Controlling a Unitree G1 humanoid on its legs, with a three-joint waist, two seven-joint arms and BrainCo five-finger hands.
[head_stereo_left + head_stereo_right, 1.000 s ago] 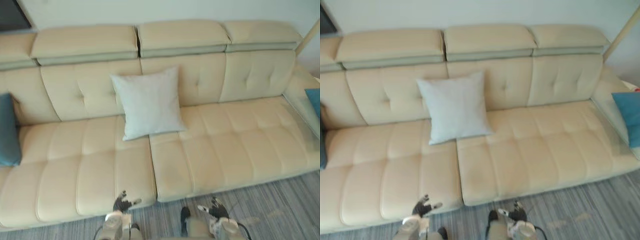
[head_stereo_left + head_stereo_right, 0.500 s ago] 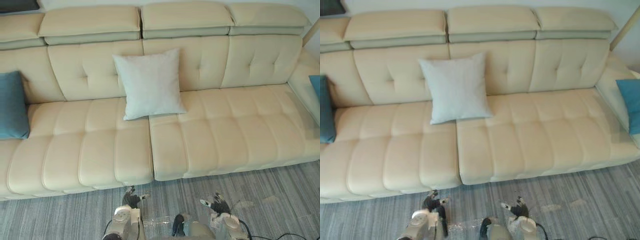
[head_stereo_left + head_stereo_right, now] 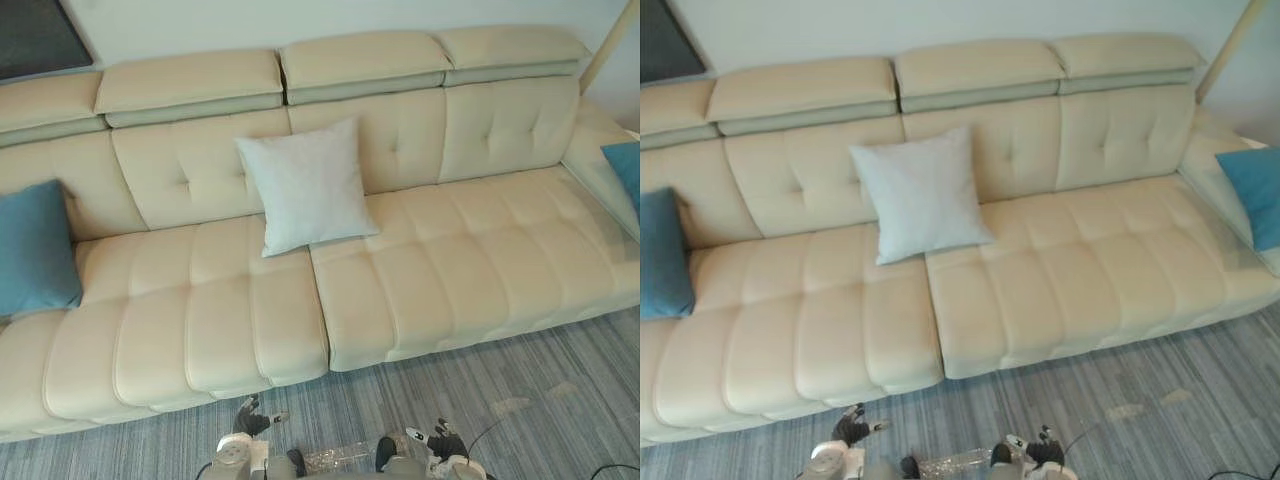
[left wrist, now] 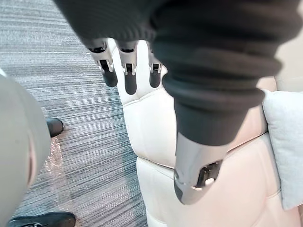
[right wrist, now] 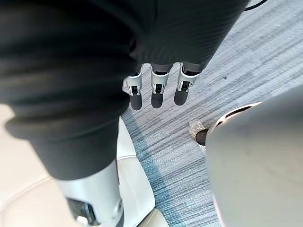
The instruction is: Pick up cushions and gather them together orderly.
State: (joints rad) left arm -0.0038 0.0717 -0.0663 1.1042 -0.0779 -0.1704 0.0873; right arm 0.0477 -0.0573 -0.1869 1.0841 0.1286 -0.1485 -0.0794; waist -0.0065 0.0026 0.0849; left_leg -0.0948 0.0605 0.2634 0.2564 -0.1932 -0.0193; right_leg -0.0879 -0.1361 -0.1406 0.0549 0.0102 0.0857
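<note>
A cream sofa (image 3: 450, 280) spans ahead of both hands, which hang over grey carpet (image 3: 540, 380). The white cushion (image 3: 308, 185) leans on the sofa's backrest, ahead and between the hands. A blue cushion (image 3: 35, 250) sits far outside the left hand (image 3: 250, 416), and a second blue cushion (image 3: 1252, 190) sits far outside the right hand (image 3: 440, 440). Both hands have straight fingers and hold nothing.

We see a pale grey square fabric cushion (image 3: 308, 185) leaning upright at mid-backrest of the cream sofa (image 3: 480, 270), a blue fabric cushion (image 3: 35, 248) far left, another blue cushion (image 3: 1252, 192) far right.
</note>
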